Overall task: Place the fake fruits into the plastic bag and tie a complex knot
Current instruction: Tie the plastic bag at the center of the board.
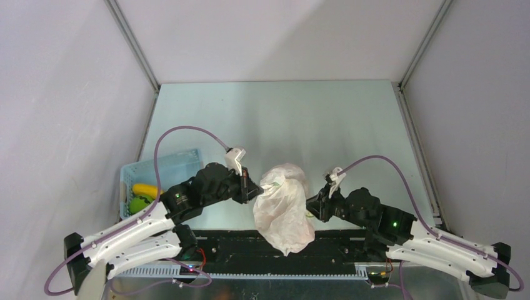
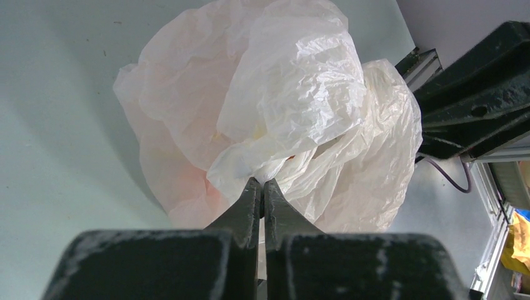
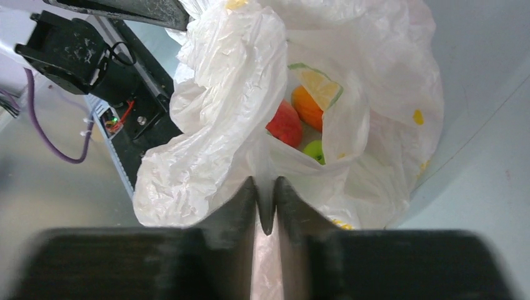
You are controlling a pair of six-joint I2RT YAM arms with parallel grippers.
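Left gripper (image 2: 262,190): jaws together, pinching bag (image 2: 294,94) at lower centre. Right gripper (image 3: 267,194): jaws nearly together, clamping bag film.

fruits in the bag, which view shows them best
Right wrist: the translucent white plastic bag gapes, showing a round red fruit, an orange one and a green one. Left wrist: only pinkish tint; top external: only crumpled plastic.

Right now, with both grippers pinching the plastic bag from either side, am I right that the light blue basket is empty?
Not quite: the light blue basket is not empty; the top external view shows a yellow fruit and a green fruit lying in it. The rest holds: the left gripper and the right gripper each pinch the plastic bag from either side.
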